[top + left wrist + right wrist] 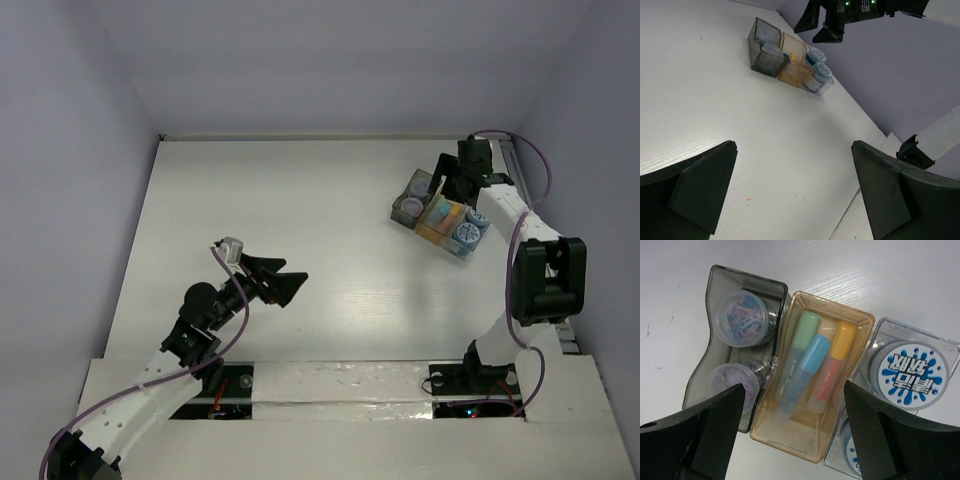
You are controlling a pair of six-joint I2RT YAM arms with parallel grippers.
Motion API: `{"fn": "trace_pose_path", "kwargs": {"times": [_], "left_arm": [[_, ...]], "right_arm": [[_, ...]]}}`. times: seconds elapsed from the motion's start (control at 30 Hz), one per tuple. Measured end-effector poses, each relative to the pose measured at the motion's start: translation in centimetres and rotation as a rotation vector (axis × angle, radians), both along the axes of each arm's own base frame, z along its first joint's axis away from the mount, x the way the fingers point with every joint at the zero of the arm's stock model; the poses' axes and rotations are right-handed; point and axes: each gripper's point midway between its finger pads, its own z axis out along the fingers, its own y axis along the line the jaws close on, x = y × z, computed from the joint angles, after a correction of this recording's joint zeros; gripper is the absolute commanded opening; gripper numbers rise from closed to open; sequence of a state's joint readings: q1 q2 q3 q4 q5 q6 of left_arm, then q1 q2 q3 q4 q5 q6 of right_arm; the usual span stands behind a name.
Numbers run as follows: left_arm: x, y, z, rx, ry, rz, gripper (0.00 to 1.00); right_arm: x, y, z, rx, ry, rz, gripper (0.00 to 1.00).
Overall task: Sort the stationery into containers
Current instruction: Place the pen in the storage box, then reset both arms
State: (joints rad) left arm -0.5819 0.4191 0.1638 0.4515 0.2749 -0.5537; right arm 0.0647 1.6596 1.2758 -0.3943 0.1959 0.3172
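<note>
On the white table [300,220], the left gripper [794,146] hangs front-left, jaws spread, well apart from three joined bins [440,212] at far right. The right gripper [795,390] hovers over them, jaws wide: the grey bin [699,370] holds paper-clip tubs [742,317], the tan bin [862,322] pastel highlighters [807,365], the clear bin [952,347] blue-and-white rolls [910,372]

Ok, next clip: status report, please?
Left gripper open, empty, over bare table. Right gripper open, empty, above containers. Rolls in clear bin, pastel pieces in tan bin, clip tubs in grey bin. Nothing loose, nothing blocking.
</note>
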Motion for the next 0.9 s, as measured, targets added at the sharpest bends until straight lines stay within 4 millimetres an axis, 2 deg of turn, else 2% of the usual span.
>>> {"fn": "trace_pose_path", "kwargs": {"times": [0.03,0.17,0.27,0.3,0.33,0.37,0.4,0.5,0.6,0.63,0.7,0.73,0.77,0.8,0.83,0.9], "left_arm": [[0.0,0.0,0.0,0.001,0.001,0.000,0.99],[0.1,0.0,-0.1,0.002,0.003,0.001,0.99],[0.2,0.1,0.0,0.001,0.004,0.011,0.99],[0.3,0.1,0.0,0.000,0.004,0.015,0.99],[0.4,0.1,0.2,-0.001,0.003,0.019,0.99],[0.5,0.1,0.4,-0.002,0.002,0.022,0.99],[0.6,0.1,0.8,-0.004,-0.001,0.025,0.99],[1.0,0.1,2.6,-0.015,-0.017,0.038,0.99],[1.3,0.2,5.1,-0.035,-0.043,0.052,0.99],[1.3,0.2,5.9,-0.042,-0.053,0.056,0.99],[1.3,0.4,7.9,-0.061,-0.078,0.063,0.99],[1.3,0.5,8.8,-0.071,-0.091,0.067,0.99],[1.2,0.6,9.8,-0.081,-0.106,0.069,0.99],[1.1,0.8,10.9,-0.088,-0.119,0.073,0.99],[1.1,0.9,11.2,-0.087,-0.122,0.079,0.99],[0.8,1.5,13.8,-0.105,-0.161,0.099,0.99]], "right_arm": [[0.2,0.0,0.2,0.001,0.000,-0.001,0.93],[0.5,0.0,1.3,0.003,-0.026,-0.005,0.94],[0.1,0.4,3.4,0.026,-0.089,0.007,0.87],[-0.4,0.7,4.4,0.044,-0.121,0.021,0.72],[-1.3,1.3,6.0,0.073,-0.175,0.047,0.52],[-2.1,1.8,7.5,0.100,-0.227,0.065,0.18],[-3.1,2.4,9.3,0.134,-0.297,0.093,0.00],[-7.1,4.6,15.1,0.241,-0.505,0.193,0.00],[-12.3,6.4,21.0,0.315,-0.722,0.313,0.00],[-14.2,6.7,22.9,0.328,-0.794,0.346,0.01],[-17.6,7.1,26.1,0.345,-0.915,0.392,0.17],[-19.7,7.2,27.9,0.349,-0.987,0.412,0.45],[-21.6,7.2,29.4,0.355,-1.051,0.427,0.60],[-23.2,7.1,30.6,0.351,-1.105,0.437,0.88],[-24.5,7.0,31.4,0.350,-1.146,0.444,0.99],[-26.3,6.8,32.3,0.338,-1.195,0.447,1.00]]}}
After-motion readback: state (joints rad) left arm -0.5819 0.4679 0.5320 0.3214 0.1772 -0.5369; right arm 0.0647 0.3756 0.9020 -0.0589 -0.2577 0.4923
